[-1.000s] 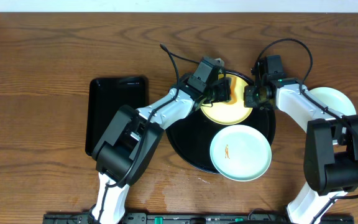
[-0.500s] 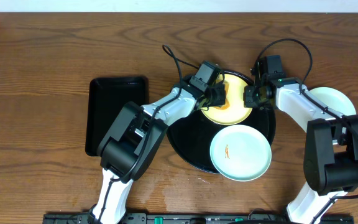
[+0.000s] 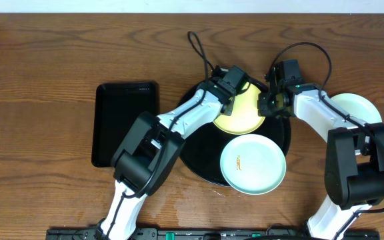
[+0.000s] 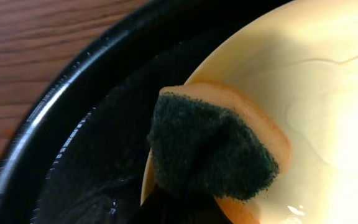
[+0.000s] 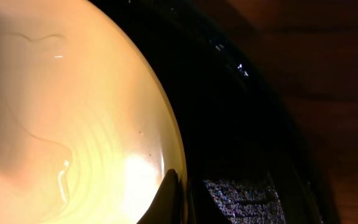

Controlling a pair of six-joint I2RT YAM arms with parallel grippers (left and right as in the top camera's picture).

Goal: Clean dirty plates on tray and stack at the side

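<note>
The pale yellow plate (image 3: pixel 244 112) lies on the far part of the round black tray (image 3: pixel 199 143). My left gripper (image 3: pixel 239 85) is shut on a sponge (image 4: pixel 210 152) with a dark green pad and presses it on the plate's far-left rim (image 4: pixel 328 93). My right gripper (image 3: pixel 269 103) is shut on the plate's right rim (image 5: pixel 178 155), one finger (image 5: pixel 166 199) on top. A mint-green plate (image 3: pixel 253 164) with a small orange smear sits at the tray's front right. A second mint-green plate (image 3: pixel 357 107) lies on the table at the right, partly behind my right arm.
A smaller black rectangular tray (image 3: pixel 125 123) lies on the wooden table to the left of the round tray. The round tray's raised rim (image 4: pixel 55 106) runs close beside the sponge. Arm cables loop above the far side of the tray.
My left gripper has slid the sponge from the yellow plate's middle to its far-left rim. The smeared mint-green plate has shifted slightly left. My right gripper has moved slightly left.
</note>
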